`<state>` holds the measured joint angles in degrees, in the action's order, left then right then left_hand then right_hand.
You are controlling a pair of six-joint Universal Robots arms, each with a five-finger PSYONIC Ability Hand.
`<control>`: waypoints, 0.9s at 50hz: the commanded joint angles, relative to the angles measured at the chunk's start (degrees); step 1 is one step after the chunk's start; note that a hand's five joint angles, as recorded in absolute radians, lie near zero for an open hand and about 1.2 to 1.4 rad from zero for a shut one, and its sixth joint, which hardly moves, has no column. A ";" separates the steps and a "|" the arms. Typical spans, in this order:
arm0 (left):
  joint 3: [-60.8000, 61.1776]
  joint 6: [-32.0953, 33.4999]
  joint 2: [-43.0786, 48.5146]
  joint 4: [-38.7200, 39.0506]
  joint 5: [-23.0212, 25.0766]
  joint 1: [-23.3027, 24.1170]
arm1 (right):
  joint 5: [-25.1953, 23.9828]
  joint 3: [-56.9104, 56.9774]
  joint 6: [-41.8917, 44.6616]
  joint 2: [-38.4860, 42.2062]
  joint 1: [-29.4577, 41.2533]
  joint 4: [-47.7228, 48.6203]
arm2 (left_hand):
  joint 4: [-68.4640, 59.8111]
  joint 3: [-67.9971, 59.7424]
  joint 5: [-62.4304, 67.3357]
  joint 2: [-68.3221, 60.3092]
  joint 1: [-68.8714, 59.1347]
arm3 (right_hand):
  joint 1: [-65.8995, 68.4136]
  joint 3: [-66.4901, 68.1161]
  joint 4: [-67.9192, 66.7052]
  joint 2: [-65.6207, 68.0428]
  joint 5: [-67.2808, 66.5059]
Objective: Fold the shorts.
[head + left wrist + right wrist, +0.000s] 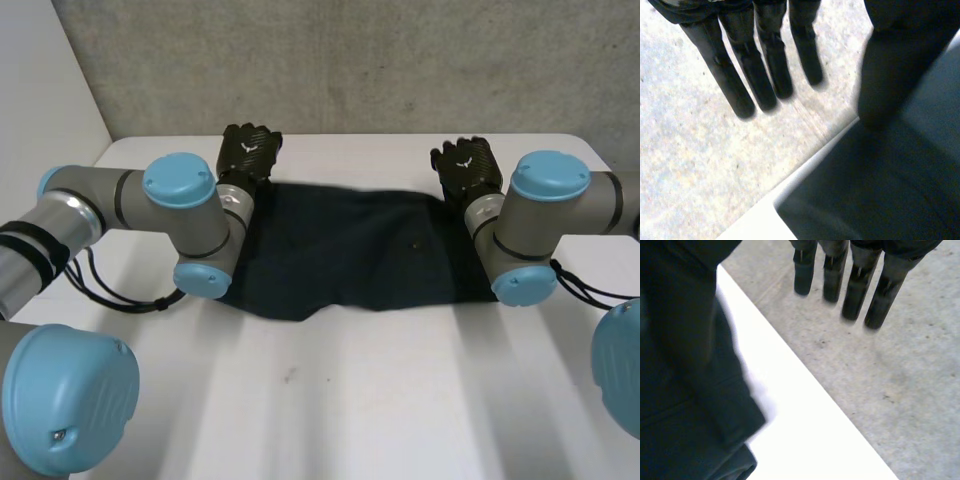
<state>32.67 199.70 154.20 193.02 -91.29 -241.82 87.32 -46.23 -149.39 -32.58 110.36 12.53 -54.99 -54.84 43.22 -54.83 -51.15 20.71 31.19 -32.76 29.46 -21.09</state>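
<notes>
My left hand (250,152) and right hand (466,168) sit at the far corners of the dark shorts (350,250), fingers (780,75) straight, gripping nothing.

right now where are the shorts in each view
Head view: the dark shorts lie flat on the white table, the left hand at one far corner, the right hand at the other.
Left wrist view: the shorts lie on the left hand's thumb side, off its straight fingers.
Right wrist view: the shorts lie on the right hand's thumb side.
Shared landmark: the table's far edge against the grey wall.
</notes>
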 commanded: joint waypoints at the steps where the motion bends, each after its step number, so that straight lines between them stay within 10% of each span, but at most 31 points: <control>1: 3.53 0.61 -3.02 4.30 0.15 2.23 | 1.64 -2.79 -3.27 -7.72 0.91 -0.04 | 44.99 44.84 -43.22 44.83 41.15 | -10.71 -21.19 22.76 -19.46 21.09; 13: 41.03 -0.18 -33.50 7.64 0.76 2.85 | -5.40 -24.94 -10.75 -30.60 -0.05 -19.88 | 44.95 44.80 -43.18 44.78 41.11 | -10.33 -20.80 22.38 -19.07 20.71; 26: 54.96 -13.27 -39.15 7.02 -1.78 2.50 | -5.14 -40.52 -10.14 -27.28 -2.51 -5.86 | 43.43 43.28 -41.66 43.27 39.59 | 3.82 -6.66 8.23 -4.93 6.56; 34: 55.13 -14.33 -38.98 6.93 -2.93 2.23 | -4.52 -39.56 -9.52 -21.48 -4.44 0.65 | 43.43 43.28 -41.66 43.27 39.59 | 22.30 11.83 -10.25 13.56 -11.92; 39: 56.19 -14.33 -39.50 7.02 -2.93 2.41 | -4.43 -37.63 -9.08 -19.72 -5.59 0.75 | 43.43 43.28 -41.66 43.27 39.59 | 59.15 48.67 -47.10 50.40 -48.77; 45: 56.72 -14.33 -40.29 7.02 -2.93 2.41 | -4.61 -37.45 -8.82 -20.68 -7.96 -0.05 | 43.43 43.28 -41.66 43.27 39.59 | 59.29 48.81 -47.24 50.54 -48.91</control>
<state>88.79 185.25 114.59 200.02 -94.28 -239.41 82.88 -84.05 -158.42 -52.35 104.42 13.53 -11.77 -12.03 2.71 -11.49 -11.34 52.73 67.40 -67.65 66.03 -53.60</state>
